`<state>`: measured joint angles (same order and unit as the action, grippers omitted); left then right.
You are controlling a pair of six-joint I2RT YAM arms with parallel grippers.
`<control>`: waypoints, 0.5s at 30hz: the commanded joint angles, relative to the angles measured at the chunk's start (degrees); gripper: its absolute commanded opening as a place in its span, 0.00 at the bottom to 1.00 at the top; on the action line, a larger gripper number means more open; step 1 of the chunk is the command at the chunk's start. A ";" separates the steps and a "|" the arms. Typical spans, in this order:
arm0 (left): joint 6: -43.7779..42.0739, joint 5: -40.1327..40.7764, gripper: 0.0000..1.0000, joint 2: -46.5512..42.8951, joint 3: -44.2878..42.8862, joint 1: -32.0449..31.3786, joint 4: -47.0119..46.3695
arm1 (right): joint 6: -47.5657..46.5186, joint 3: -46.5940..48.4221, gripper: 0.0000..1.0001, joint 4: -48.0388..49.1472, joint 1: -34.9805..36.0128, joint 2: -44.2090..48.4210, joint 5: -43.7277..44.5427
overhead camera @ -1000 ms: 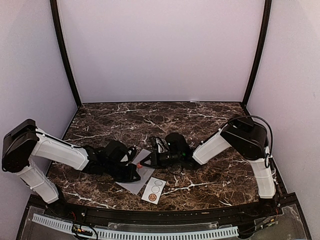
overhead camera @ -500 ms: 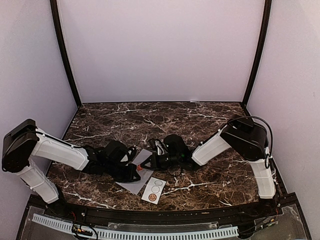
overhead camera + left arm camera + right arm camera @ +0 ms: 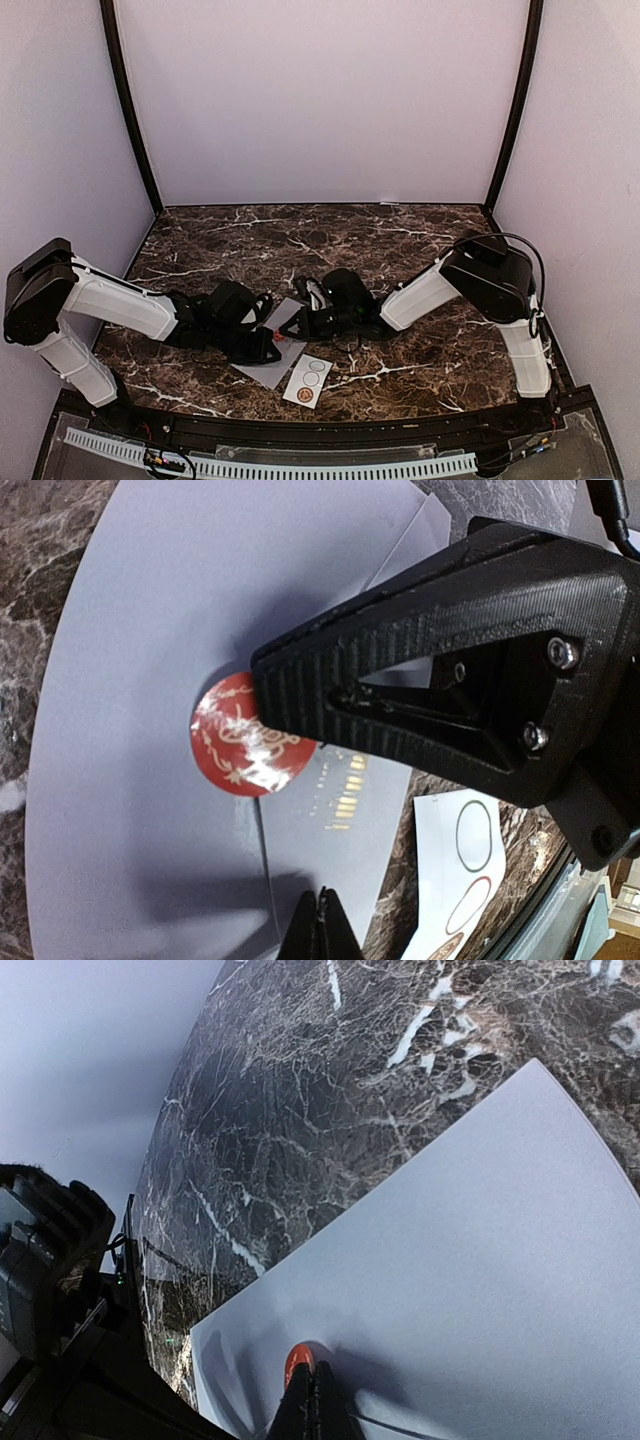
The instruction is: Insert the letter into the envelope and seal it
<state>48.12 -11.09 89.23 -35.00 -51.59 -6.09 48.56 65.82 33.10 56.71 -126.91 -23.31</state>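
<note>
1. Top view: the left gripper (image 3: 270, 350) and the right gripper (image 3: 287, 326) sit low and close together over the envelope (image 3: 268, 370). How far either is open cannot be read from this view.
2. Top view: the envelope lies flat on the marble table (image 3: 240, 240), near the front edge and between the two arms. A small red seal (image 3: 277, 332) shows between the two gripper tips. A white sticker strip (image 3: 308, 380) lies just beside the envelope, on its near right side.
3. Left wrist view: the left gripper's fingertips are drawn together to a point with nothing between them. They sit over the near part of the envelope; contact with the paper cannot be confirmed.
4. Left wrist view: the tip of the right gripper's ribbed black finger covers one edge of the round seal. The seal is held over the envelope. The sticker strip, with round outlines on it, lies on the table at lower right.
5. Right wrist view: the right gripper's fingers are pressed together, holding the red seal by its edge. The envelope fills the lower right of the view. The left arm (image 3: 50, 1260) appears dark at the left edge.
</note>
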 commanded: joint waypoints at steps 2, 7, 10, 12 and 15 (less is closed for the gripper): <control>-0.10 0.18 0.02 -1.54 0.09 0.56 3.76 | -1.87 0.36 0.00 -3.89 0.95 -2.13 2.73; -0.38 1.14 0.11 -4.17 -2.07 1.06 3.93 | -2.04 0.45 0.00 -4.48 1.03 -2.46 3.21; -0.73 2.70 0.16 -6.23 -3.85 1.44 4.30 | -2.06 0.53 0.00 -4.58 1.01 -2.55 3.27; -0.96 3.75 0.16 -7.04 -4.27 1.88 4.30 | -2.06 0.62 0.00 -4.64 1.04 -2.55 3.29; -1.51 4.53 0.12 -6.41 -4.48 2.89 3.61 | -2.06 0.63 0.00 -4.64 1.03 -2.64 3.36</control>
<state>47.94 -8.84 83.85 -38.22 -49.89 -3.07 47.46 66.52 31.62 57.01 -126.91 -21.69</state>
